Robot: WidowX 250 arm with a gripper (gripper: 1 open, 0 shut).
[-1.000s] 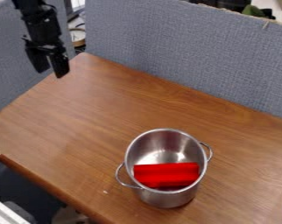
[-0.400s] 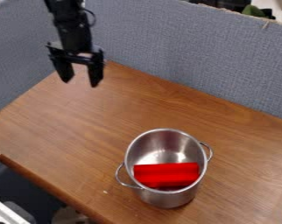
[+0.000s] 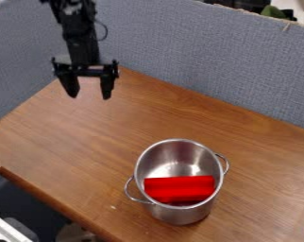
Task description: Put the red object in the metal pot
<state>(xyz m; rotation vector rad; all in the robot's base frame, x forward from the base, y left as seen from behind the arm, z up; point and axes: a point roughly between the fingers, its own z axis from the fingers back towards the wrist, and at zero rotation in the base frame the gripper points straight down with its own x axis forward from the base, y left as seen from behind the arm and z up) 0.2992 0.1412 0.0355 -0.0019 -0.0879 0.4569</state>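
A: Shifted to the right in the view since the earlier frame: the fingers [image 3: 91,93]. Anything else?

B: No visible change in the metal pot [image 3: 177,210] or the red object [image 3: 180,189]. Same spots as before.

A: Open or closed?

B: Open, with tips spread well apart and nothing between. Up over the far side of the counter [image 3: 110,142], well apart from the pot.

A: And the red object?

B: Inside the pot already, lying on its side across the near part, below the rim. By the look of things, task done; probably only a matter of keeping clear now.

A: Handling, if ever in need of a fresh grip?

B: Likely light to moderate in weight, hard to judge. Smooth and glossy, so perhaps a bit slippery. Probably fairly firm, though impossible to tell from looks alone; not obviously fragile. Best to come straight down and pinch across the narrow width, near the middle of the length. Mind the steel wall, close by on the near side. Avoid the ends, prone to rolling out.

A: Now count.

B: One red object. One metal pot, with two loop handles [image 3: 136,192], one on each side.
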